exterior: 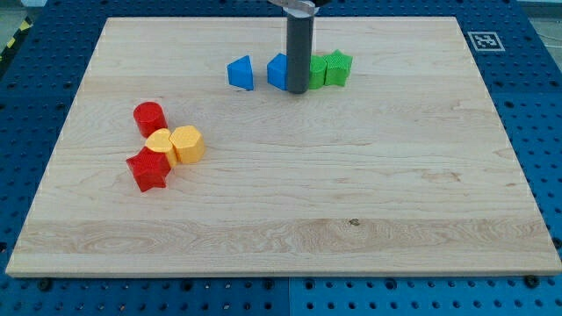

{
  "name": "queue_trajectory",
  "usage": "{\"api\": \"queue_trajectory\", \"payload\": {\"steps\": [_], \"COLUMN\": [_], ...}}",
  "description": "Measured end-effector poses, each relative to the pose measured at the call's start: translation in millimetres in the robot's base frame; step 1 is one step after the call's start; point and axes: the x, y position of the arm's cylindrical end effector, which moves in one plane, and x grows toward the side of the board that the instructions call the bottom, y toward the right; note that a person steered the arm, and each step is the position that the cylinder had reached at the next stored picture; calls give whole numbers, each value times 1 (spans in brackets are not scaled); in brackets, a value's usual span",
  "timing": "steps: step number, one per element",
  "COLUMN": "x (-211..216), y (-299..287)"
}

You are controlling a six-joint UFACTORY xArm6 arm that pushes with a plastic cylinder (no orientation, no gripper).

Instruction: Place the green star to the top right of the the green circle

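a pale wooden board (290, 202) with visible grain lies on a blue perforated table (35, 79), and a small black-and-white marker tag (484, 39) sits at the board's corner at the view's top right.

near the view's top, a little right of centre, a short row of blocks stands close together. the green star-shaped block (338, 67) is at the right end of that row. touching its left side is another green block (318, 71), partly hidden by the rod, so its round shape cannot be confirmed. left of that, a blue block (277, 71) is also half covered by the rod, its shape unclear. further left, apart from the row, stands a blue triangular block (241, 73).

the straight dark rod (298, 48) comes down from the view's top edge, and my tip (297, 90) rests on the board between the half-hidden blue block and the half-hidden green block, just in front of them. there are no fingers on this arm; the rod holds nothing and only stands against the blocks.

at the view's left, well apart from the row, a second cluster sits: a red cylinder block (150, 117) at the top, a yellow rounded block (160, 142) below it, a yellow hexagonal block (187, 143) touching that on its right, and a red star-shaped block (148, 169) at the bottom.
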Motion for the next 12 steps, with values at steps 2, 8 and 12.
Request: {"api": "queue_trajectory", "payload": {"steps": [2,8,12], "x": [1,33,13], "y": [-11,52,25]}}
